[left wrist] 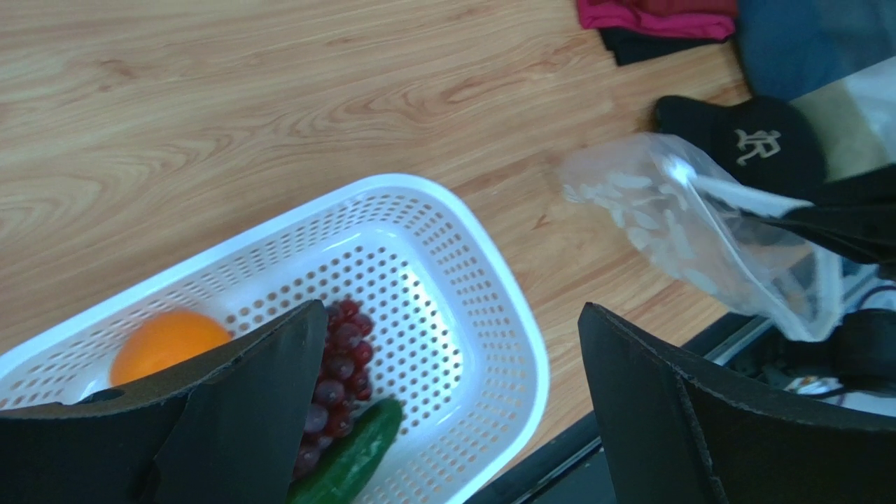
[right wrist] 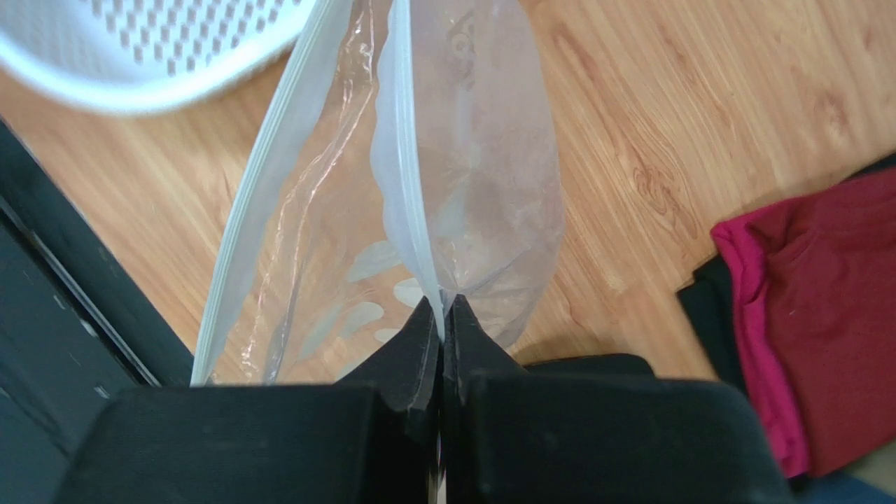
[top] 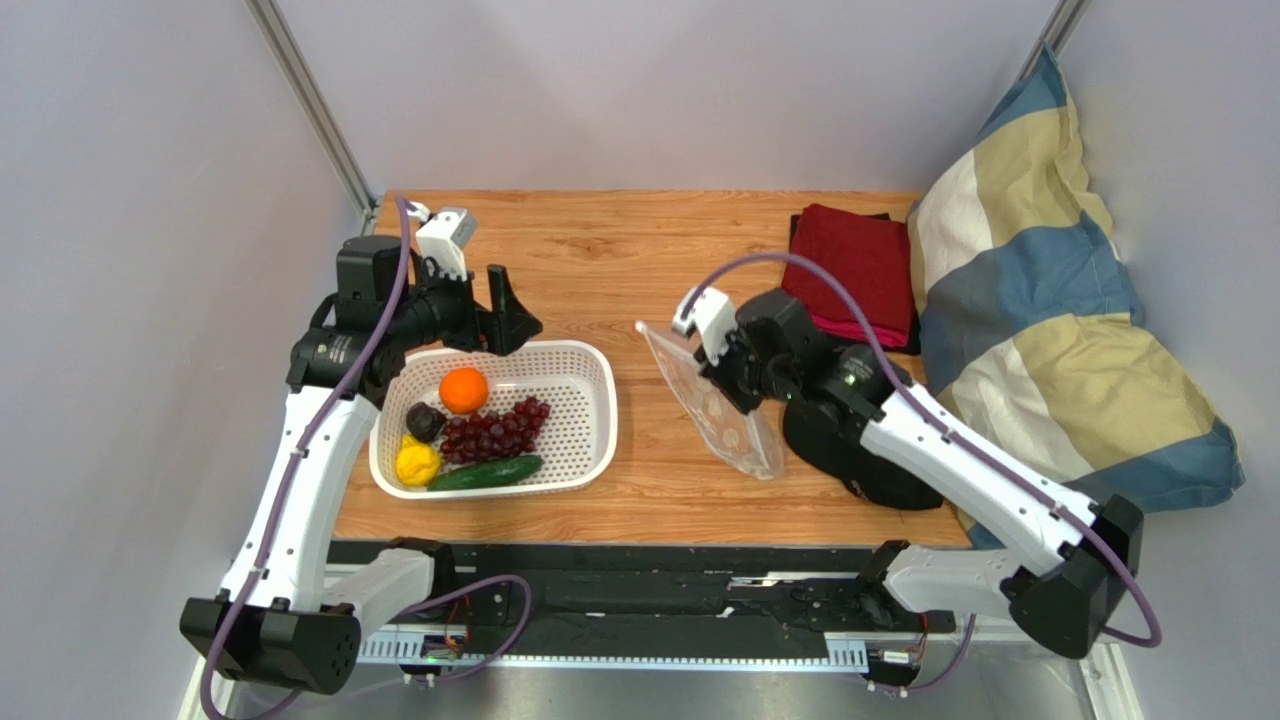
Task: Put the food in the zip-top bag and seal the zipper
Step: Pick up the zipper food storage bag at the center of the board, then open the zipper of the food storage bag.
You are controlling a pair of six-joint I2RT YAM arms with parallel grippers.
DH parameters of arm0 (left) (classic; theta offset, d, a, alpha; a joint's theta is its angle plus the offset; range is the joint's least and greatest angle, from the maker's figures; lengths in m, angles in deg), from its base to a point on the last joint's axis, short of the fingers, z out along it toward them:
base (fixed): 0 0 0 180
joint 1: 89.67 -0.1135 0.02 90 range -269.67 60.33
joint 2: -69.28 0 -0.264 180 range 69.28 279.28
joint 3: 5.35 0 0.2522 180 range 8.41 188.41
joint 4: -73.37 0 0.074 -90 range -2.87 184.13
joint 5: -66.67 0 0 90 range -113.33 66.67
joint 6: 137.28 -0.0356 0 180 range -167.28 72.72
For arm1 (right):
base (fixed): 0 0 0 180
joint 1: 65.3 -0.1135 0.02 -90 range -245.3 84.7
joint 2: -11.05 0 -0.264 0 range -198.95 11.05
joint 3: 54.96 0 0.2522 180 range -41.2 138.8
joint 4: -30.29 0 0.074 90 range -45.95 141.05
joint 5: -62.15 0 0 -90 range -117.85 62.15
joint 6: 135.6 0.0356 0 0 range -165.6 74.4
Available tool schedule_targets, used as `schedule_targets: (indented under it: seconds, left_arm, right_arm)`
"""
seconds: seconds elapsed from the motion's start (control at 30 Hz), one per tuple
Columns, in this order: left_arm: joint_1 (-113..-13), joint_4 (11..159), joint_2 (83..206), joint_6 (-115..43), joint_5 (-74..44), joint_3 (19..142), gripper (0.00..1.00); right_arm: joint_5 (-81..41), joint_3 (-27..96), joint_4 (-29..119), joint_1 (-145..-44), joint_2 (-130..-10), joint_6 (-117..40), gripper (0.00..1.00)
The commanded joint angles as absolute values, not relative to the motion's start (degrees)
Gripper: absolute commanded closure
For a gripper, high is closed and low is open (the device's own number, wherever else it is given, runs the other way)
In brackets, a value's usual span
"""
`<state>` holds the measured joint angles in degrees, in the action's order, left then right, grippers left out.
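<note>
Black fingers of the right gripper (right wrist: pixel 444 315) were pressed together on one lip of the clear, crinkly, pale-dotted plastic zip-top bag (right wrist: pixel 484 158), pinching its thin whitish zipper strip (right wrist: pixel 405 179) right at the fingertips. Beyond those jaws the bag stood raised with its mouth gaping (the other lip bowed away to one side); whether its bottom touched the light wooden table (top: pixel 646 255) I could not tell.

The left gripper (left wrist: pixel 447 315) had its jaws spread wide, holding nothing, above the white perforated plastic basket (left wrist: pixel 505 347). Below and between those jaws lay the dark red grape bunch (left wrist: pixel 337 378) and the long green cucumber (left wrist: pixel 352 462). The round orange (left wrist: pixel 163 341) sat partly behind one finger. Seen from overhead, the dark purple round fruit (top: pixel 424 422) and the yellow lemon (top: pixel 416 464) lay in the same basket, on the near side of the left jaws. The bag was well apart from those jaws, across bare wood.

Off to one side of the right jaws lay a folded dark red cloth (top: pixel 857 270), a black fabric item (left wrist: pixel 715 137) with a white logo, and a blue-and-cream patchwork pillow (top: pixel 1037 300).
</note>
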<state>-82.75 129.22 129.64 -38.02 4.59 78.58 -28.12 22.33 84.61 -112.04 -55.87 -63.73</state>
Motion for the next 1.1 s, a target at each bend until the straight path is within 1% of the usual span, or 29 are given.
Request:
schedule_targets:
  seconds: [0.0, 0.07, 0.13, 0.23, 0.27, 0.5, 0.7, 0.77, 0.8, 0.83, 0.87, 0.9, 0.93, 1.0, 1.03, 1.07]
  left_arm:
    - [-80.0, 122.3, 131.1, -28.2, 8.3, 77.6, 0.03]
    - [-78.0, 120.5, 131.6, -25.8, 9.5, 75.0, 0.07]
    - [-76.4, 118.0, 132.8, -21.6, 10.3, 72.7, 0.08]
    - [-72.2, 115.4, 136.2, -19.1, 11.3, 72.9, 0.11]
    - [-71.2, 115.0, 138.2, -18.8, 11.3, 73.4, 0.11]
    - [-60.5, 112.0, 146.4, -16.8, 11.0, 77.1, 0.11]
    - [-58.4, 109.1, 152.0, -13.6, 10.9, 77.7, 0.11]
    - [-57.8, 109.0, 153.5, -14.1, 10.9, 78.1, 0.21]
    - [-57.7, 110.1, 153.9, -15.6, 10.3, 78.5, 0.31]
    - [-57.8, 110.9, 154.1, -16.2, 8.0, 78.5, 0.63]
    - [-58.6, 111.8, 153.9, -17.0, 7.1, 78.3, 0.86]
    - [-59.6, 112.3, 153.4, -17.0, 6.7, 76.8, 1.00]
    - [-60.6, 112.1, 152.4, -16.1, 7.0, 75.7, 1.00]
    - [-62.2, 110.5, 151.6, -14.8, 9.0, 73.5, 1.00]
    - [-62.2, 110.2, 151.1, -14.3, 10.6, 73.2, 1.00]
    - [-61.8, 109.6, 150.8, -13.8, 11.2, 72.8, 1.00]
  right_arm:
    - [-24.9, 31.0, 82.9, -108.4, -60.5, -36.9, 1.00]
    - [-27.6, 32.4, 82.4, -107.5, -62.3, -30.9, 1.00]
    - [-27.5, 33.9, 82.3, -107.2, -64.8, -24.9, 1.00]
    - [-27.8, 34.6, 81.5, -107.3, -67.4, -19.9, 1.00]
    - [-29.6, 34.6, 81.4, -107.3, -68.0, -18.9, 1.00]
    - [-29.2, 33.6, 79.8, -107.2, -70.7, -16.4, 1.00]
    - [-28.6, 31.9, 78.5, -107.2, -68.8, -16.8, 1.00]
    - [-28.7, 31.6, 78.6, -107.3, -68.5, -17.1, 1.00]
    - [-26.8, 31.5, 78.9, -107.1, -68.3, -17.8, 1.00]
    - [-26.4, 31.4, 79.1, -106.7, -68.1, -18.3, 1.00]
    - [-26.3, 31.0, 79.5, -106.4, -67.5, -19.0, 1.00]
    - [-26.0, 30.8, 80.3, -105.3, -67.2, -20.2, 0.99]
    - [-25.0, 30.3, 80.7, -104.4, -66.7, -20.9, 0.93]
    - [-23.4, 28.7, 81.1, -101.8, -65.5, -22.1, 0.84]
    - [-22.1, 28.3, 81.2, -101.3, -65.3, -22.6, 0.71]
    - [-21.6, 28.1, 81.4, -100.9, -65.2, -23.0, 0.65]
